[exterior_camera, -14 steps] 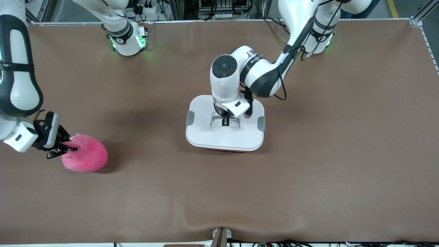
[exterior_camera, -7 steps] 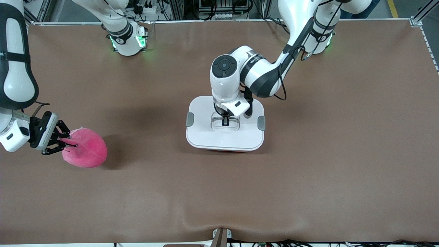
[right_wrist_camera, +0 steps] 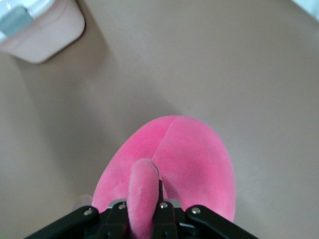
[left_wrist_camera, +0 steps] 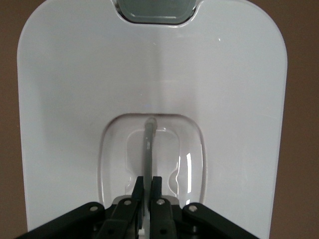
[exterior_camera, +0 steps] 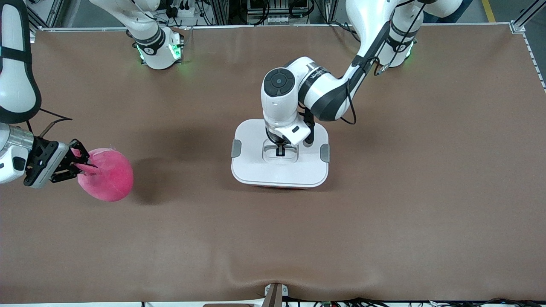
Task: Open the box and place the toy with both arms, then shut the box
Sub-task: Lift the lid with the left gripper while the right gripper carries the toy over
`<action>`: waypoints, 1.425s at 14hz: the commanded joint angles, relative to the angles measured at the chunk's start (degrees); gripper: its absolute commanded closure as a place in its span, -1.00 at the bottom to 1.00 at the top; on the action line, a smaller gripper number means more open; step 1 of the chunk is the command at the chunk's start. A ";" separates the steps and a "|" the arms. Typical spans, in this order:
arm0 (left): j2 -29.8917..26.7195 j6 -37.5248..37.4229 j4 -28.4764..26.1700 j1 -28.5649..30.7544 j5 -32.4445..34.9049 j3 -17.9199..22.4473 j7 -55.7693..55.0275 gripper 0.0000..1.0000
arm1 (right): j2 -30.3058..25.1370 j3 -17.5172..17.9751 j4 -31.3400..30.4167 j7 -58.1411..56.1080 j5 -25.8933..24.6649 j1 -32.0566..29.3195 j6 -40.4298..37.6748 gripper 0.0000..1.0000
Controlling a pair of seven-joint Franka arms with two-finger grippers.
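My left gripper (exterior_camera: 280, 150), mid-frame, pinches the lid handle (left_wrist_camera: 148, 144); my right gripper (exterior_camera: 79, 167) pinches the toy (exterior_camera: 106, 180). I should lift the lid straight up.

From my station I count one box (exterior_camera: 280, 164) on the bench (exterior_camera: 426, 192), sitting about centre. It carries one white lid (left_wrist_camera: 234, 89), with two grey side clips: one at the lid's 9 o'clock (exterior_camera: 236, 147) and one at its 3 o'clock (exterior_camera: 325, 153). There is one recessed handle (left_wrist_camera: 148, 144) in the lid. I count one pink toy (exterior_camera: 108, 180), out toward the bench's 9 o'clock edge. Two arms are working, so two end effectors: the left end effector (exterior_camera: 280, 150) and the right end effector (exterior_camera: 79, 167). I see two arm bases with green lights, at about 11 o'clock (exterior_camera: 160, 51) and 1 o'clock (exterior_camera: 399, 49).
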 commanded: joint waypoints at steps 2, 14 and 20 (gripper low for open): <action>-0.50 -0.05 0.11 -0.23 1.43 -0.09 -0.18 1.00 | -1.00 0.27 2.04 13.05 -0.21 1.16 -4.25 1.00; -2.26 -1.46 0.11 -0.14 1.43 -0.26 1.14 1.00 | -2.32 0.35 3.63 34.08 0.05 4.60 -8.92 1.00; -5.16 -4.00 0.20 0.56 1.43 -0.26 3.50 1.00 | -2.23 0.27 5.29 39.78 1.01 6.35 -9.53 1.00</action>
